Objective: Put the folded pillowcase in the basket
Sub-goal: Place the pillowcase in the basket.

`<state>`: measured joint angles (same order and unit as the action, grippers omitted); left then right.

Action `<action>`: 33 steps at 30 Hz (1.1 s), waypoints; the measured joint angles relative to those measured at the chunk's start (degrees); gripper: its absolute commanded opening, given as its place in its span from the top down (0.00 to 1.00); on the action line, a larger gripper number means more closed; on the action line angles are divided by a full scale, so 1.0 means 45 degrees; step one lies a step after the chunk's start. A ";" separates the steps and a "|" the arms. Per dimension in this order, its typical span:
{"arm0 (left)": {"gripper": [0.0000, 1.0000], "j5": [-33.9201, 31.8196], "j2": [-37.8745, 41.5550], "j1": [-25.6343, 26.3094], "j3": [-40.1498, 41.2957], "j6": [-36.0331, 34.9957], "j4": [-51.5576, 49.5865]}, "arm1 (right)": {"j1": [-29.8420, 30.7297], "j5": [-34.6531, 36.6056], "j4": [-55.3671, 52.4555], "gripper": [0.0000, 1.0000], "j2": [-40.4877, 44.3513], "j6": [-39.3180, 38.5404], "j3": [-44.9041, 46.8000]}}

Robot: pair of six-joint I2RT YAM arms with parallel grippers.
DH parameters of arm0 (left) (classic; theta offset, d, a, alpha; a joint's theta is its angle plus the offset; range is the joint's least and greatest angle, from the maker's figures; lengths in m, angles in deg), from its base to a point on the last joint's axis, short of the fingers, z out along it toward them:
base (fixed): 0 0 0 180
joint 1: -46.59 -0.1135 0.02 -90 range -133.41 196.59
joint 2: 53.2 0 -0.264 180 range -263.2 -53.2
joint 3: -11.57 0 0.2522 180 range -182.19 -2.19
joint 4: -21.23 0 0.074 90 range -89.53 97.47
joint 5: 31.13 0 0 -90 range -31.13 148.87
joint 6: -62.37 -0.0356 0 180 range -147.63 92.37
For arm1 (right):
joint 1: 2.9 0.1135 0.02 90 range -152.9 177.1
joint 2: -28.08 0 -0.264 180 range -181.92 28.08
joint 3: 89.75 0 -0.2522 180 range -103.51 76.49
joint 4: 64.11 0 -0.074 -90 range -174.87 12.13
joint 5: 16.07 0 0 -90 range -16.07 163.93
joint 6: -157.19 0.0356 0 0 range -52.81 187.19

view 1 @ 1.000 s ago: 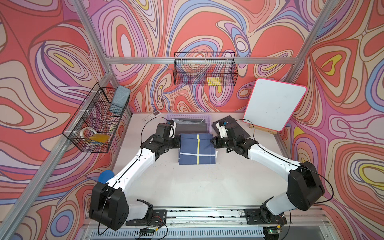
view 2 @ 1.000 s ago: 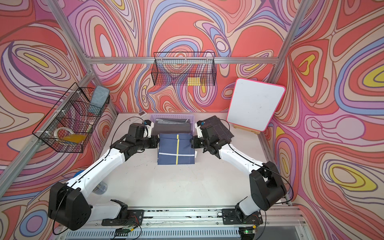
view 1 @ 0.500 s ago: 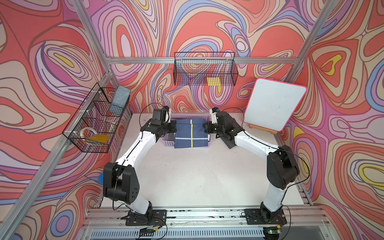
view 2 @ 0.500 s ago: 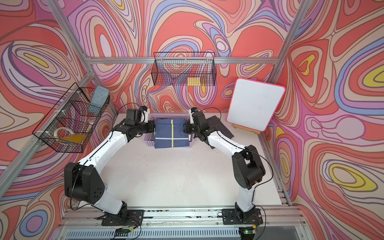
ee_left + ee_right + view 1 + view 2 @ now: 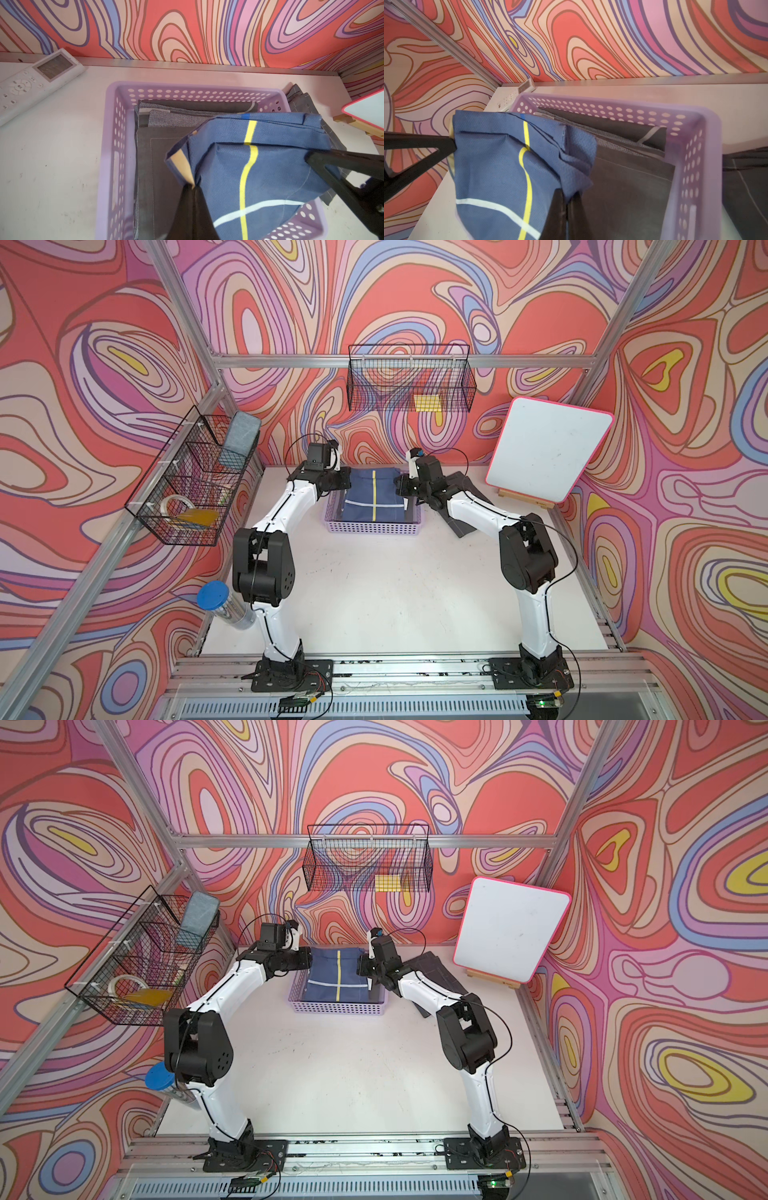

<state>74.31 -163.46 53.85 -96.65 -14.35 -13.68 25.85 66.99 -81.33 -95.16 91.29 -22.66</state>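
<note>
We hold the folded pillowcase [image 5: 374,499] slung over the basket [image 5: 374,527], not yet resting inside | left hand [image 5: 194,188], right hand [image 5: 566,197] each clamped tight on a side edge | risk: uneven release lets it unfold or drape the rim

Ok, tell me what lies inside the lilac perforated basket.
Stacked folded dark grey cloths lie in the lilac perforated plastic basket. The blue striped folded pillowcase held over it covers part of them; the floor is hidden.

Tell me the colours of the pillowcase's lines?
The pillowcase has a yellow line crossed by a white one, clearest in the left wrist view.
</note>
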 measured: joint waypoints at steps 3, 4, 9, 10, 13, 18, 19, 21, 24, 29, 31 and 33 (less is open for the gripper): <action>1.00 0.0155 -0.0481 -0.0117 -0.0277 -0.0005 0.0000 | -0.0097 0.0010 -0.0073 1.00 -0.0398 0.0029 -0.0389; 1.00 0.0209 -0.0607 -0.0141 -0.0330 -0.0005 0.0000 | -0.0136 0.0005 -0.0097 1.00 -0.0495 0.0049 -0.0452; 1.00 0.0461 -0.1370 -0.0209 -0.0865 0.0000 -0.0024 | -0.0413 -0.0019 -0.0267 1.00 -0.0821 0.0233 -0.0491; 1.00 0.0515 -0.1501 -0.0209 -0.0986 0.0000 -0.0029 | -0.0466 -0.0029 -0.0282 1.00 -0.0869 0.0253 -0.0491; 1.00 0.0646 -0.1831 -0.0209 -0.1321 0.0000 -0.0034 | -0.0554 -0.0058 -0.0287 1.00 -0.0991 0.0359 -0.0491; 1.00 0.0792 -0.2205 -0.0209 -0.1671 0.0000 -0.0063 | -0.0636 -0.0102 -0.0325 1.00 -0.1219 0.0539 -0.0539; 1.00 0.0816 -0.2293 -0.0209 -0.1773 0.0000 -0.0131 | -0.0656 -0.0126 -0.0379 1.00 -0.1292 0.0573 -0.0612; 1.00 0.0831 -0.2433 -0.0209 -0.1943 0.0000 -0.0185 | -0.0685 -0.0180 -0.0525 0.83 -0.1409 0.0622 -0.0806; 0.51 0.0816 -0.2526 -0.0214 -0.2021 0.0005 -0.0267 | -0.0748 -0.0291 -0.0821 0.57 -0.1588 0.0724 -0.1224; 0.27 0.0719 -0.2526 -0.0306 -0.2021 0.0248 -0.0631 | -0.0826 -0.0316 -0.1054 0.46 -0.1593 0.0743 -0.1496; 0.22 0.0597 -0.2526 -0.0369 -0.2021 0.0355 -0.0743 | -0.0826 -0.0282 -0.1166 0.42 -0.1588 0.0695 -0.1496; 0.14 0.0486 -0.2472 -0.0398 -0.1996 0.0423 -0.0772 | -0.0826 -0.0209 -0.1297 0.39 -0.1496 0.0636 -0.1399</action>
<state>76.49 -174.58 52.06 -105.63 -12.45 -17.15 22.13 66.05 -87.17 -101.89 94.15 -28.96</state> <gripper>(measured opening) 0.780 0.583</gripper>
